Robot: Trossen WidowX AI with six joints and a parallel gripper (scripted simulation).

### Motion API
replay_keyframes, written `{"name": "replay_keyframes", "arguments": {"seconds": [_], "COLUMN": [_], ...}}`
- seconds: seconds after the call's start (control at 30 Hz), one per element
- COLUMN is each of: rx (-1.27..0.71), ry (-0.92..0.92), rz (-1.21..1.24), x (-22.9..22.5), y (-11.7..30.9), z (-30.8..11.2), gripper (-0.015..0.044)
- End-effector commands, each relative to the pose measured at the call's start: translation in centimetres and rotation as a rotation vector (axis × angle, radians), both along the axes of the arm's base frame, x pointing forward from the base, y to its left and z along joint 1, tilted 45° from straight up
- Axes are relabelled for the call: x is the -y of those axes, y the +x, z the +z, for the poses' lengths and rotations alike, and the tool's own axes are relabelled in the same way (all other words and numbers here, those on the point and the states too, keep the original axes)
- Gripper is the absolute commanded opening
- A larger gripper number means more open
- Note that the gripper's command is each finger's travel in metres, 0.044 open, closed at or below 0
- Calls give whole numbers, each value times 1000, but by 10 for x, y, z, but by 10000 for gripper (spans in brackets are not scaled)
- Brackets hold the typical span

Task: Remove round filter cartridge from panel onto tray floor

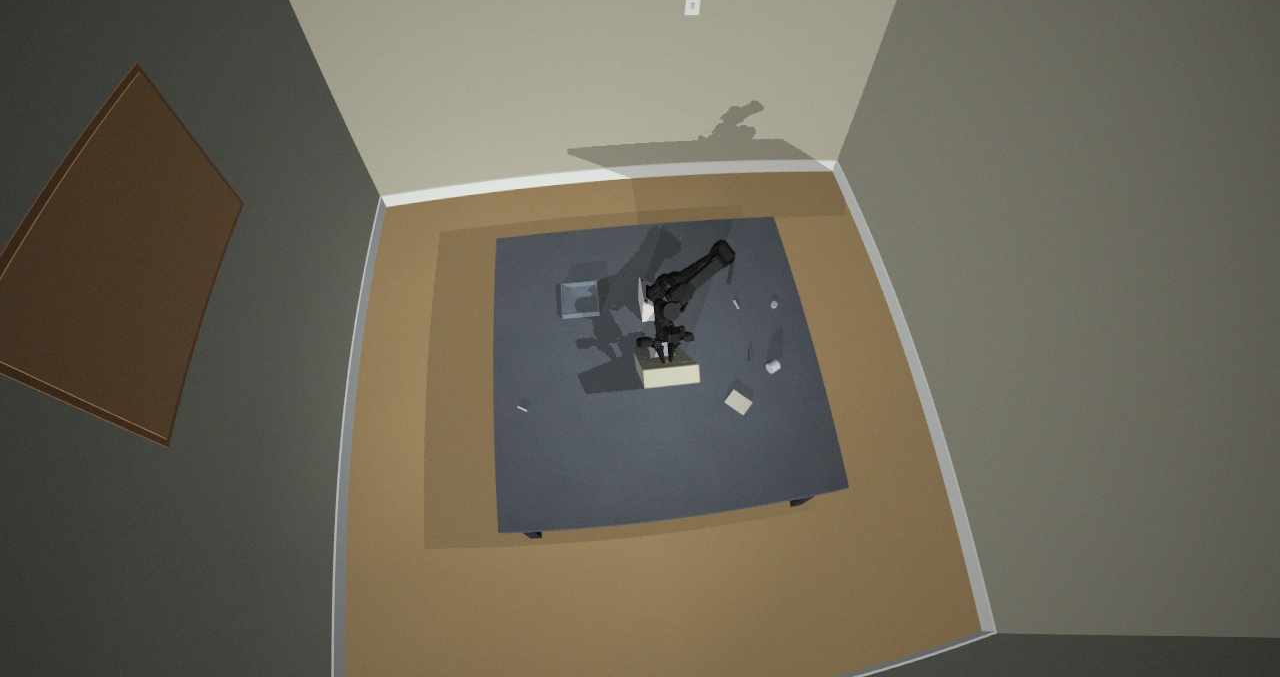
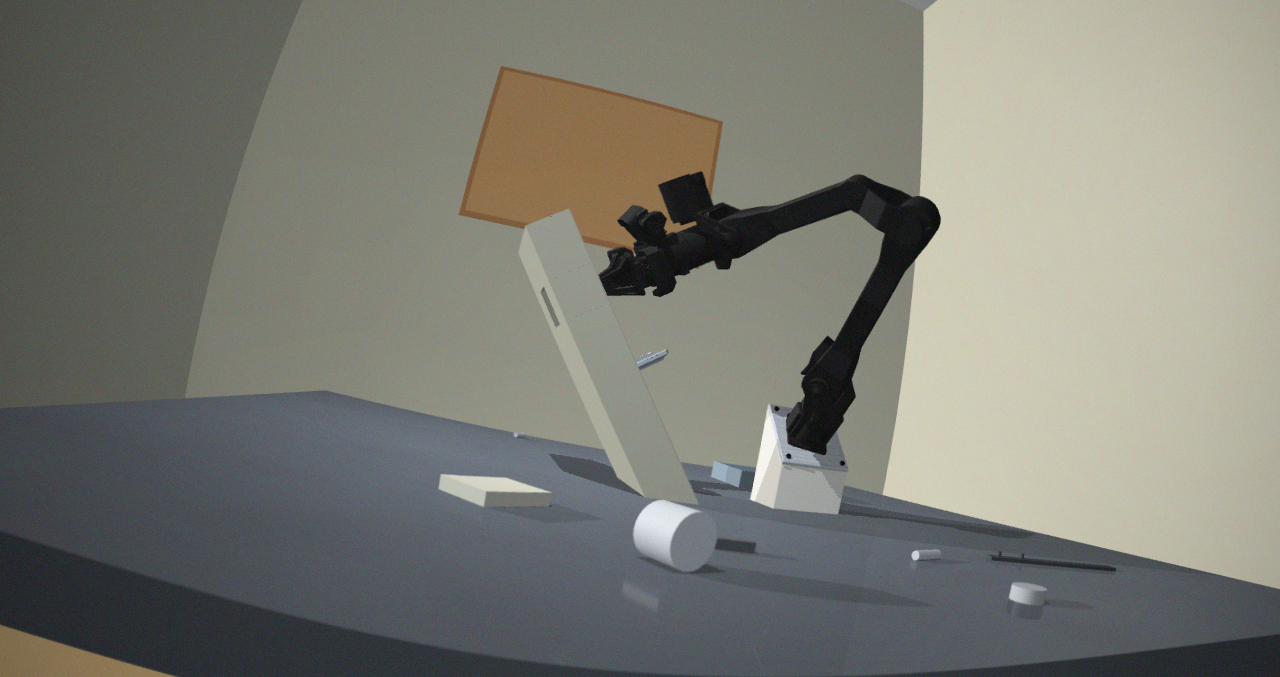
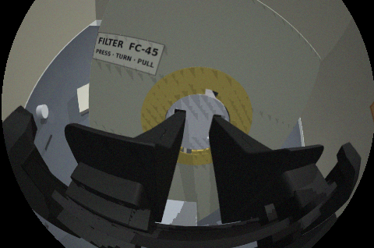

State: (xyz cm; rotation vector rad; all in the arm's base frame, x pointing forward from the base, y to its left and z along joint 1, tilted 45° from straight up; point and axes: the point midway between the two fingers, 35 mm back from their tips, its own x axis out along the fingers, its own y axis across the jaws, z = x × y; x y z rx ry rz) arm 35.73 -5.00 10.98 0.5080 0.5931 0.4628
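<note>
The service panel (image 1: 671, 375) (image 2: 572, 283) (image 3: 202, 18) leans on the table, with a yellow ring (image 3: 153, 101) round its opening. The grey round filter cartridge (image 3: 198, 101) sits inside the ring; a thin dark gap shows at its right edge. How far it stands out cannot be told. My gripper (image 1: 667, 359) (image 2: 605, 284) (image 3: 197, 117) is shut on the cartridge, its fingertips in the two slots, with the strip between them gripped. The fingers hide the lower sides of the face. The pale blue tray (image 1: 580, 317) (image 2: 732, 473) stands on the table beside the robot's base.
A pale ledge (image 2: 651, 359) (image 3: 181, 210) sticks out of the panel below the gripper. A white cylinder (image 1: 773, 366) (image 2: 674, 536) (image 3: 42, 111) and a cream block (image 1: 738, 402) (image 2: 494, 491) lie on the table, with a dark rod (image 2: 1051, 562) and a small white disc (image 2: 1027, 593).
</note>
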Motion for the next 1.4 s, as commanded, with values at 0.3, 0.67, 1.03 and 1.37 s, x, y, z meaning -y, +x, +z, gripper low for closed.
{"name": "replay_keyframes", "arguments": {"seconds": [0.3, 0.67, 1.03, 1.37], "rx": [239, 447, 655, 834], "ry": [-340, -621, -903, -1143], "rz": [187, 344, 501, 636], "x": [-4, -5, -5, -5], "y": [3, 4, 4, 4], "z": [-3, -4, -4, -4], "gripper": [0, 0, 0, 0]}}
